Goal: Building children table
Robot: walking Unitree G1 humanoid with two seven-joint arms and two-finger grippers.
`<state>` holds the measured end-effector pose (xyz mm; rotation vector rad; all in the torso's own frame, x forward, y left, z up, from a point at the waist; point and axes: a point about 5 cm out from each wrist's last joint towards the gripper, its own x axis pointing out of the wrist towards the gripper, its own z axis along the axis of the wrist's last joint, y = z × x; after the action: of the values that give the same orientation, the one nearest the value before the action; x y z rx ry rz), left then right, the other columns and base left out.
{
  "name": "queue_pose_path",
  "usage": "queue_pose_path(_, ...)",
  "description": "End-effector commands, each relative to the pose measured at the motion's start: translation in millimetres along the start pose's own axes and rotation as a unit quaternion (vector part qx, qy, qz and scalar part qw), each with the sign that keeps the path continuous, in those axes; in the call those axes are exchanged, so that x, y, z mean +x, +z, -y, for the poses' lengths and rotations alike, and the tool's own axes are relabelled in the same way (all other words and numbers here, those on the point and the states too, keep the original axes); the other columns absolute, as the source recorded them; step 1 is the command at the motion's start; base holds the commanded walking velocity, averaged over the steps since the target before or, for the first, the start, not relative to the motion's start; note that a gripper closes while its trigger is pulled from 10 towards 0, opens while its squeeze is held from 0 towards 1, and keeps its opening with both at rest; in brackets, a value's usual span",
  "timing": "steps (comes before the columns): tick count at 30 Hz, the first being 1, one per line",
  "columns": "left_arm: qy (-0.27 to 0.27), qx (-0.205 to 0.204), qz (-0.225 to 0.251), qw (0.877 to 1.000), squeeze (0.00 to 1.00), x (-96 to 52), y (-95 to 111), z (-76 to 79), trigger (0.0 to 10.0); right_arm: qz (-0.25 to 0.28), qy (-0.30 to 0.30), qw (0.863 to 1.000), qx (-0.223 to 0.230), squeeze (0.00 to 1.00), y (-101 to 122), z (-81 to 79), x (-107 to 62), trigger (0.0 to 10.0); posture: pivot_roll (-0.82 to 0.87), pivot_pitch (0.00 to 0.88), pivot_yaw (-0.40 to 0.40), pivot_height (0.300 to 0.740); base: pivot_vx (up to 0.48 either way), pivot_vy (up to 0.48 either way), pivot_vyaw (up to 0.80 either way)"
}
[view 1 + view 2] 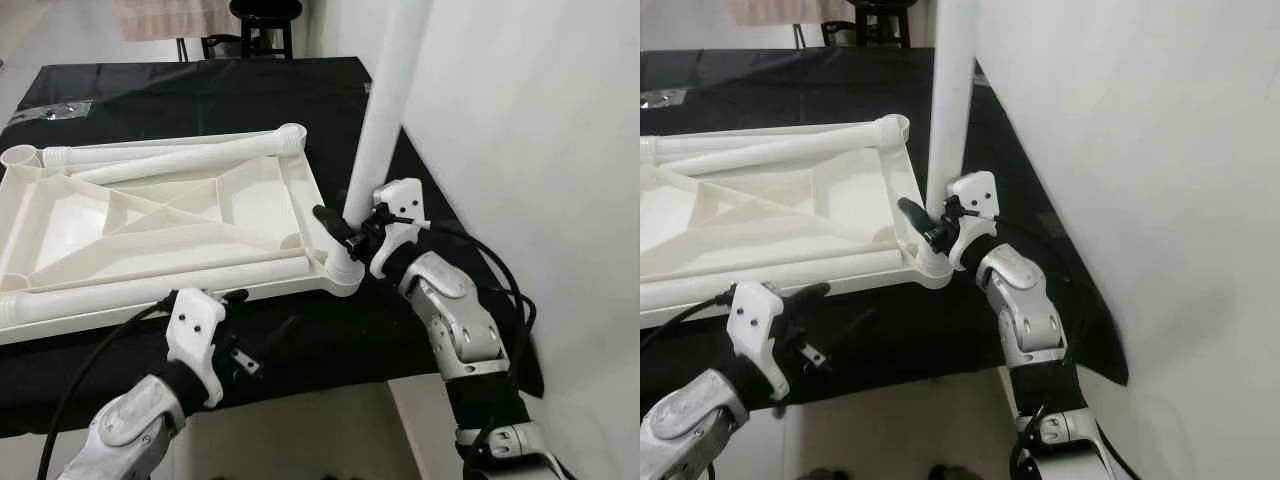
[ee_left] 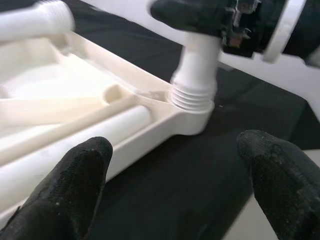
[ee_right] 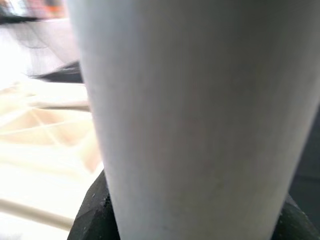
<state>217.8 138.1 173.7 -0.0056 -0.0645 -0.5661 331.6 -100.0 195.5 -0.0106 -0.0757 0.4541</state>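
Black-covered table (image 1: pixel 200 90) carried the white plastic tabletop (image 1: pixel 150 225), flipped underside up, cross-ribs showing, loose leg tubes (image 1: pixel 180 160) lying in it. One white leg (image 1: pixel 385 110) stood upright in the near right corner socket (image 1: pixel 342 272), threads visible at its base. Right gripper (image 1: pixel 345 228) was clamped around that leg low down. Left gripper (image 1: pixel 240 335) hovered at the tabletop's near edge, fingers (image 2: pixel 75 180) spread wide, holding nothing.

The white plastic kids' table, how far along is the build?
Early. The white plastic tabletop lies underside up on the black cloth. In hand: the right gripper clamps one white tube leg, upright in the near corner socket, threads still showing. The open left gripper waits nearby. Left: three loose white legs lying on the tabletop.
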Motion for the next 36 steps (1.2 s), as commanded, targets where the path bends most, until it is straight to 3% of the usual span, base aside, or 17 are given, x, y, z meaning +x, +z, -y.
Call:
queue_pose_path(1,-0.004,-0.01,0.001,1.0,0.0,1.1,-4,-0.8,10.0,-0.115,-0.029,0.993,0.026,0.0,-42,6.2,-7.2,0.0,0.08,0.169,-0.087,0.74,0.0,0.0,0.0)
queue_pose_path(2,-0.001,-0.011,0.003,1.0,0.0,1.8,-4,-1.6,10.0,-0.105,-0.026,0.994,0.017,0.0,-35,9.6,-2.2,0.7,0.08,0.168,-0.09,0.74,0.0,0.0,0.0)
queue_pose_path(3,0.001,-0.012,0.005,1.0,0.0,1.9,-4,-2.0,10.0,-0.098,-0.015,0.995,0.012,0.0,-31,9.7,0.7,9.3,0.08,0.168,-0.091,0.74,0.0,0.0,0.0)
queue_pose_path(5,0.001,-0.014,0.004,1.0,0.0,1.2,-6,-1.5,10.0,-0.091,-0.001,0.996,0.012,0.0,-29,9.0,2.0,10.0,0.09,0.167,-0.091,0.74,0.0,0.0,0.0)
queue_pose_path(9,0.001,-0.018,0.001,1.0,0.0,-0.2,-9,0.5,10.0,-0.069,0.044,0.997,0.012,0.0,-24,7.4,3.8,10.0,0.09,0.159,-0.081,0.74,0.0,0.0,0.0)
queue_pose_path(10,0.0,-0.02,0.0,1.0,0.0,0.4,-10,1.2,10.0,-0.049,0.092,0.994,0.032,1.0,-17,2.0,4.0,10.0,0.09,0.166,-0.072,0.74,0.0,0.0,0.0)
queue_pose_path(14,-0.001,-0.024,0.0,1.0,0.0,1.8,-11,2.2,10.0,-0.006,0.15,0.989,0.013,1.0,-1,3.3,4.8,10.0,0.09,0.172,-0.067,0.74,0.0,0.0,0.0)
queue_pose_path(15,-0.001,-0.026,0.0,1.0,0.0,2.2,-11,3.1,10.0,0.004,0.228,0.974,0.012,0.47,7,2.1,0.7,10.0,0.09,0.178,-0.066,0.74,0.0,0.0,0.0)
queue_pose_path(18,-0.002,-0.026,0.0,1.0,0.0,2.4,-11,3.8,10.0,0.006,0.277,0.961,0.011,0.47,12,1.6,-3.0,10.0,0.09,0.181,-0.066,0.74,0.0,0.0,0.0)
queue_pose_path(19,-0.002,-0.026,0.001,1.0,0.0,2.4,-11,4.3,10.0,0.007,0.333,0.943,0.002,0.0,15,1.3,-7.9,10.0,0.09,0.185,-0.07,0.74,0.0,0.0,0.0)
queue_pose_path(20,-0.002,-0.024,0.002,1.0,0.0,2.3,-10,4.4,10.0,0.001,0.365,0.931,0.003,0.0,17,4.3,-8.0,10.0,0.09,0.191,-0.073,0.74,0.0,0.0,0.0)
queue_pose_path(26,-0.001,-0.019,0.006,1.0,0.0,3.0,-8,4.4,10.0,-0.01,0.415,0.909,-0.027,0.0,22,15.2,5.3,10.0,0.1,0.205,-0.079,0.74,0.0,0.0,0.0)
queue_pose_path(28,0.0,-0.019,0.007,1.0,0.0,3.2,-7,4.8,10.0,-0.008,0.429,0.903,-0.027,0.0,25,16.6,7.5,9.3,0.11,0.209,-0.081,0.74,0.0,0.0,0.0)
queue_pose_path(29,0.0,-0.018,0.008,1.0,0.0,3.4,-7,4.9,10.0,-0.007,0.44,0.898,-0.025,0.0,27,18.6,9.1,4.4,0.1,0.21,-0.082,0.74,0.0,0.0,0.0)
queue_pose_path(30,0.0,-0.018,0.008,1.0,0.0,3.4,-7,4.9,10.0,-0.007,0.44,0.898,-0.025,0.0,27,18.6,9.1,4.4,0.1,0.21,-0.082,0.74,0.0,0.0,0.0)
queue_pose_path(31,0.002,-0.017,0.01,1.0,0.0,3.6,-6,4.8,10.0,-0.009,0.443,0.896,-0.027,0.0,29,21.9,11.5,0.0,0.1,0.214,-0.086,0.74,0.0,0.0,0.0)
queue_pose_path(36,0.005,-0.015,0.013,1.0,0.0,3.6,-3,4.4,10.0,-0.012,0.443,0.896,-0.028,0.0,33,32.1,13.2,0.0,0.1,0.223,-0.094,0.74,0.0,0.0,0.0)
